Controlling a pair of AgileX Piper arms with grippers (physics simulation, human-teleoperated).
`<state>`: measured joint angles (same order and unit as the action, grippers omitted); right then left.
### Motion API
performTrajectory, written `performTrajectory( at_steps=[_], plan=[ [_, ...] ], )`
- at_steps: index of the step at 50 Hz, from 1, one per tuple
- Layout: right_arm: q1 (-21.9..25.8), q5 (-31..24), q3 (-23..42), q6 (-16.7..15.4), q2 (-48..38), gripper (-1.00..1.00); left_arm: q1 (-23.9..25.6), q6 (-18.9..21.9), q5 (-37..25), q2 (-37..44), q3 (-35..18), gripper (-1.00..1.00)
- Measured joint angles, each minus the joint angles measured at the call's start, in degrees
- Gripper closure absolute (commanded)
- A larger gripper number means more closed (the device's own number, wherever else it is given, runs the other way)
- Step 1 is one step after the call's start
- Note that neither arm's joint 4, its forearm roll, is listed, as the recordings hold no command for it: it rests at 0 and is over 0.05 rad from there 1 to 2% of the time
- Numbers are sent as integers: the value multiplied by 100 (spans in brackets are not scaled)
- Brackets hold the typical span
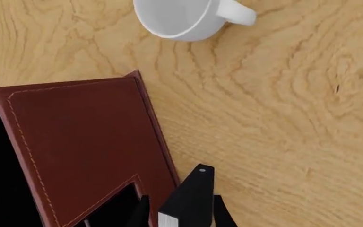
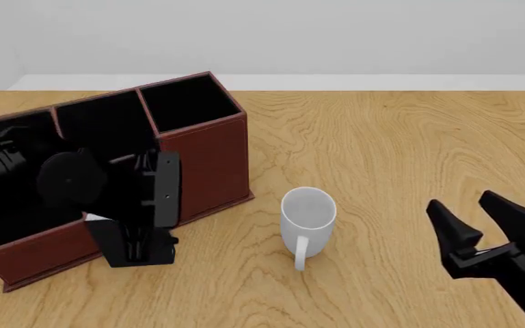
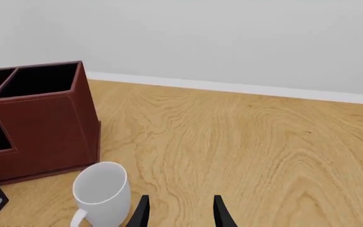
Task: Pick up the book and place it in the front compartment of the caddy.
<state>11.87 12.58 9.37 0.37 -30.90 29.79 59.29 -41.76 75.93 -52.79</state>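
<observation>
1. Pale walls close off the far side of a light wooden table point(image 2: 399, 143), which carries everything in play.
2. The book point(image 2: 135, 242) is a thick black volume, upright below the open left gripper point(image 2: 144, 236), just in front of the caddy's near wall; whether its bottom edge touches the wood I cannot tell. In the left wrist view the fingers sit on either side of its black cover with the white page edge between them, but they are still wide open, so there is no grip yet.
3. The caddy point(image 2: 203, 164), reddish-brown with black insides, stands at the table's left; its low front compartment lies right behind the book, partly hidden by the arm.
4. A white mug point(image 2: 306, 217) stands near the caddy's right corner, apart from the book.
5. The right gripper point(image 2: 477, 219) hovers well to the right with its jaws spread and nothing between them.
6. My judgement: the pick-up is not done yet and the carry is still to come. Next the left gripper must go lower around the book and close on it; then the book must rise above the front wall, move back over the low compartment, then go down straight before the fingers let go.
</observation>
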Motion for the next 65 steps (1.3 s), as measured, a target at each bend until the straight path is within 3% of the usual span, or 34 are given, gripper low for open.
performTrajectory(
  at_steps=[35, 64, 65],
  plan=[
    [1, 411, -137, -14, -391, -100, -290, -190, 587, 137, 513, -100],
    [-41, 545, -194, -71, -525, -100, -666, -9, 936, 314, 917, -100],
    [-42, 547, -195, -72, -527, -100, -681, 3, 946, 317, 932, 100]
  ],
)
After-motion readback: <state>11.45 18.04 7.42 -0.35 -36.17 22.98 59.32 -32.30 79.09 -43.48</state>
